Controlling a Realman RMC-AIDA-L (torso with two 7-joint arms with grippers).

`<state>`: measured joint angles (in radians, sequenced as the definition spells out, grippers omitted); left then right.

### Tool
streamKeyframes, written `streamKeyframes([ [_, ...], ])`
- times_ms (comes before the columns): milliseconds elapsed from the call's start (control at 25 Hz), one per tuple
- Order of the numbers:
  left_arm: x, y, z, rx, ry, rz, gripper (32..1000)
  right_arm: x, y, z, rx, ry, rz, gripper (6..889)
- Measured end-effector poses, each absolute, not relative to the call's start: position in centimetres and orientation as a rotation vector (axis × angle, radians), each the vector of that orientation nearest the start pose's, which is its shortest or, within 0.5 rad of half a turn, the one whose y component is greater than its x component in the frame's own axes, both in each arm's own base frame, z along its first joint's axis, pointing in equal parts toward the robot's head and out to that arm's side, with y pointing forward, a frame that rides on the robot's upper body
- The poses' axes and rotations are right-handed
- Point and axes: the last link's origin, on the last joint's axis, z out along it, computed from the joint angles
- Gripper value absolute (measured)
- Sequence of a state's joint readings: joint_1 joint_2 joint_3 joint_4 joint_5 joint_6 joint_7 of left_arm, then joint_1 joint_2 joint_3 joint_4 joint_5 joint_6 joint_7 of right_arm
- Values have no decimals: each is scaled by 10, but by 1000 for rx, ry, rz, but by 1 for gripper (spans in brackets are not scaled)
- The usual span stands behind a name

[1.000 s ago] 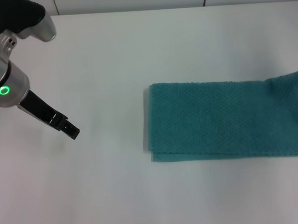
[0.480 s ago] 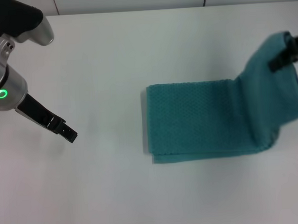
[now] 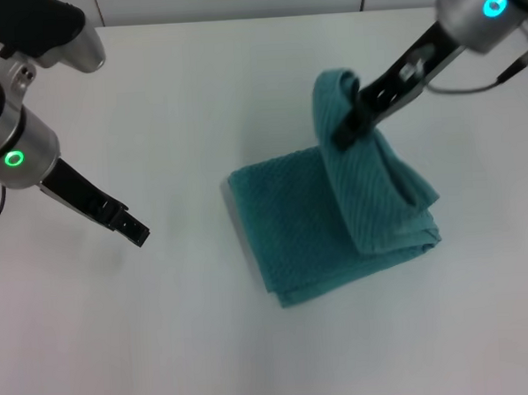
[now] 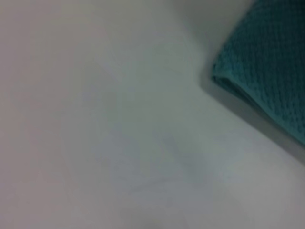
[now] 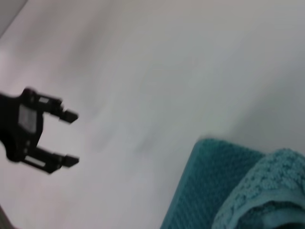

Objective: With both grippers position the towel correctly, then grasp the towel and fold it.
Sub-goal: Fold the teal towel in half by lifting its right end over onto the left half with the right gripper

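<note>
We see the right gripper (image 3: 347,128) pinching 1 end of the towel (image 3: 310,226), lifted mid-table to fold it over; the left gripper (image 3: 135,230) waits near the table's (image 3: 165,344) left edge, fingers apart

One towel (image 3: 323,221), two grippers: the left gripper (image 3: 133,231), the right gripper (image 3: 345,133).

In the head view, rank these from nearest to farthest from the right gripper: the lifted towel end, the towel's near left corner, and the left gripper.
1. Lifted end of the towel, pinched in the right gripper.
2. Towel's near left corner, flat on the table, toward the robot.
3. Left gripper, open, off the towel on the robot's left.
</note>
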<state>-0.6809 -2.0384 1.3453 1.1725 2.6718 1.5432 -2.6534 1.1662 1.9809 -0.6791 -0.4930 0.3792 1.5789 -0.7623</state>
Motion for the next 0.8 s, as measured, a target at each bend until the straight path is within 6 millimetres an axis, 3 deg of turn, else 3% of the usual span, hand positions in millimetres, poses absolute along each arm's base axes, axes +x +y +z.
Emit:
streamKeyframes([
  [200,-209,373,5,-2452,-1124,616,858,144,410,-21,-2780,1295,-442,180],
  [560,-211,373,7,-2451,-1132,604,858,140,419,-16,-2750,1383,-223,217],
  [800,-211,373,7,-2452,-1135,603,858,148,420,-11,-2722,1403,-212,500],
])
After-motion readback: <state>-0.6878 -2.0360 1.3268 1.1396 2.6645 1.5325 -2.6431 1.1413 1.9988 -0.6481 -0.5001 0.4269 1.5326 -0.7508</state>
